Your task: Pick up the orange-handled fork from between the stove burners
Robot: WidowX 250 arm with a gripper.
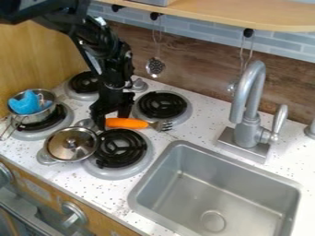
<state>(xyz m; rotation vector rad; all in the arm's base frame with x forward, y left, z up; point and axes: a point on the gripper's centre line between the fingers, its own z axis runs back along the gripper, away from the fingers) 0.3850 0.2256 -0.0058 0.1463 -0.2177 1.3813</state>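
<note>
Beside the burner [126,148] on the stove counter, my end effector [113,122] is at the fork [126,123]; clenched or released, I cannot tell. I judge this a handling step; moving calls for care around the pan [72,144].

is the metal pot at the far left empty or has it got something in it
Not empty: a blue object sits inside the metal pot, showing above its rim.
</note>
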